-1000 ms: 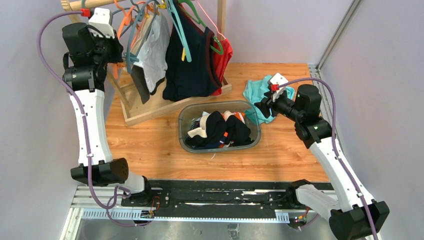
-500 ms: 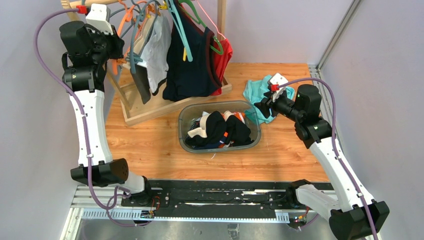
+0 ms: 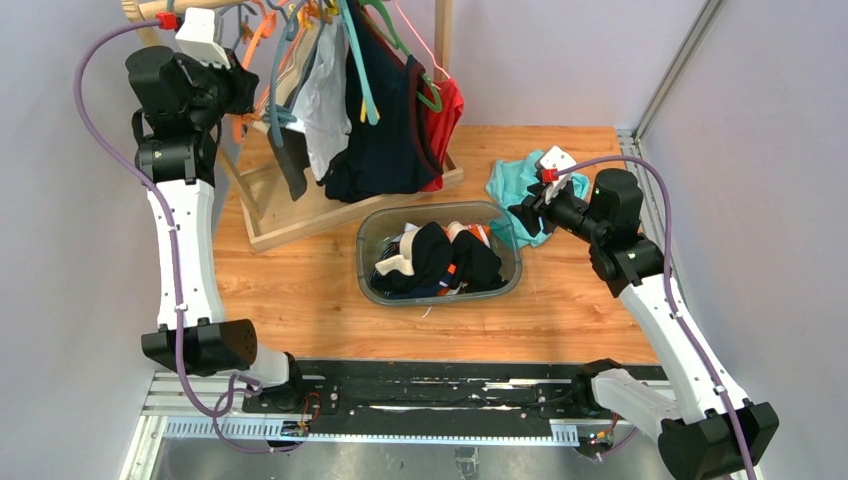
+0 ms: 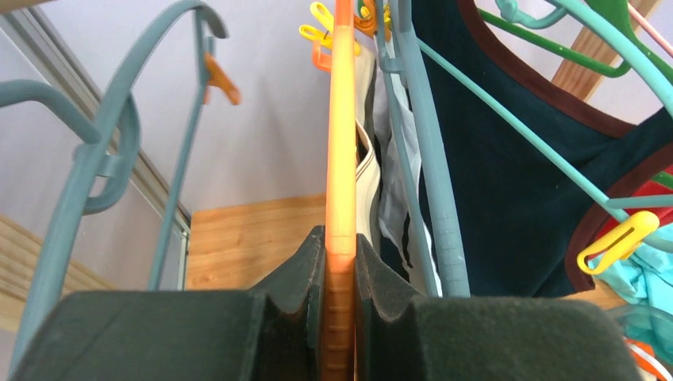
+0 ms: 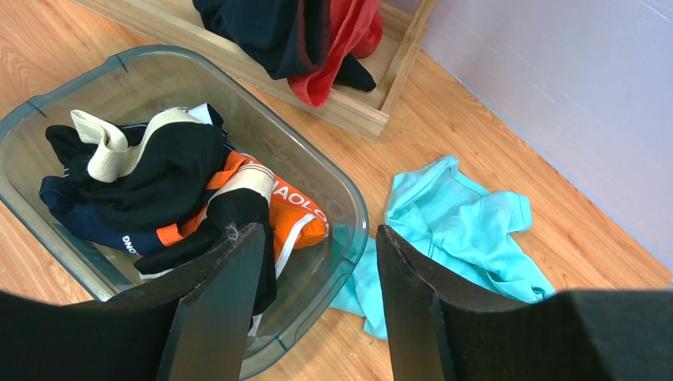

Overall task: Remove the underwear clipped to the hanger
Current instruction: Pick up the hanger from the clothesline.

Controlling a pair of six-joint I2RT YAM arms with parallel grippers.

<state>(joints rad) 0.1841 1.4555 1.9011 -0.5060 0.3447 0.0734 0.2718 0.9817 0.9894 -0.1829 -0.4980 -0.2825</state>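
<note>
My left gripper [image 4: 340,262] is shut on the edge of an orange hanger [image 4: 342,143] on the rack; in the top view it [image 3: 240,98] is high at the back left. Underwear hangs clipped right of it: a white-grey brief [image 3: 325,100] and a dark brief [image 3: 292,165]. In the left wrist view I see a beige waistband [image 4: 366,178] and white-grey cloth [image 4: 394,202] just beyond the hanger. My right gripper [image 5: 317,270] is open and empty above the right rim of the clear bin [image 5: 349,198]; in the top view it [image 3: 524,212] hovers right of the bin.
The bin [image 3: 365,240] holds several briefs, black [image 5: 159,171] and orange [image 5: 298,214]. A navy tank top [image 3: 385,130] and a red garment [image 3: 450,110] hang on the wooden rack [image 3: 300,215]. Teal hangers [image 4: 432,159] crowd the rail. A teal cloth [image 5: 460,222] lies on the table.
My left gripper has shifted a little to the right with the orange hanger, and the clipped briefs have swung right with it. The right arm has not moved.
</note>
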